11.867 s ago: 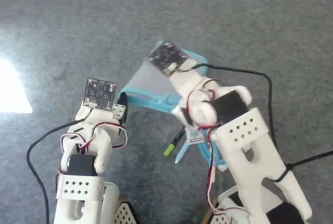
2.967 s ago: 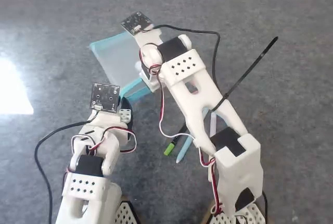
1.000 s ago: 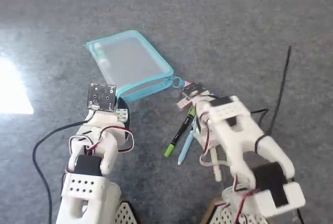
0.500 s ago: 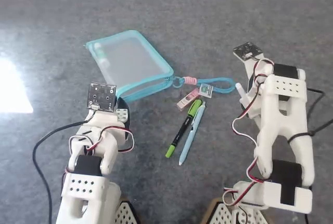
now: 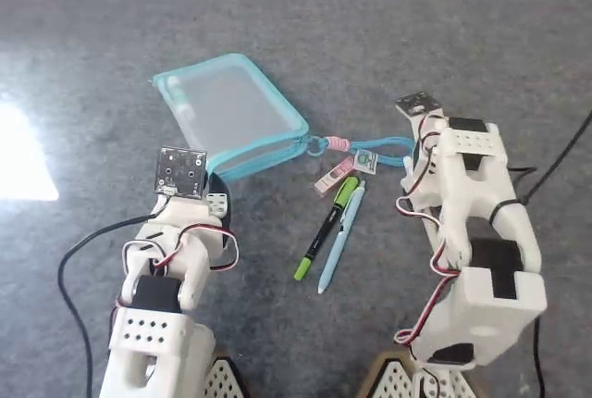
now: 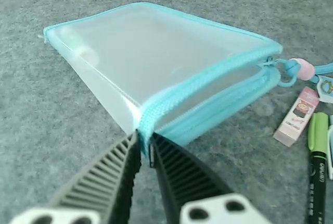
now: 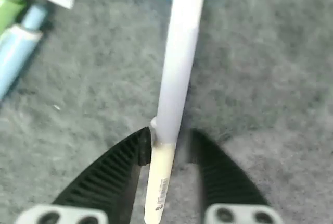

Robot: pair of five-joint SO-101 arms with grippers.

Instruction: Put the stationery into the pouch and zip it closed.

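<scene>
1. The pouch [image 5: 231, 111] is lying on the grey table [image 5: 481, 46] with one corner held up, at 11 o'clock from the high view's centre, its zipper edge facing 5 o'clock.
2. The left gripper [image 6: 144, 151] is pinching the pouch's corner at the zipper's end, fingers clamped on it.
3. The right gripper [image 7: 171, 143] is straddling a white pen [image 7: 177, 52], fingers apart. One finger is touching the barrel and the other is standing off it.
4. The green pen [image 5: 324, 229] and blue pen [image 5: 340, 241] are lying side by side at 5 o'clock from the pouch, with the eraser [image 5: 334, 177] at their 12 o'clock end.
</scene>
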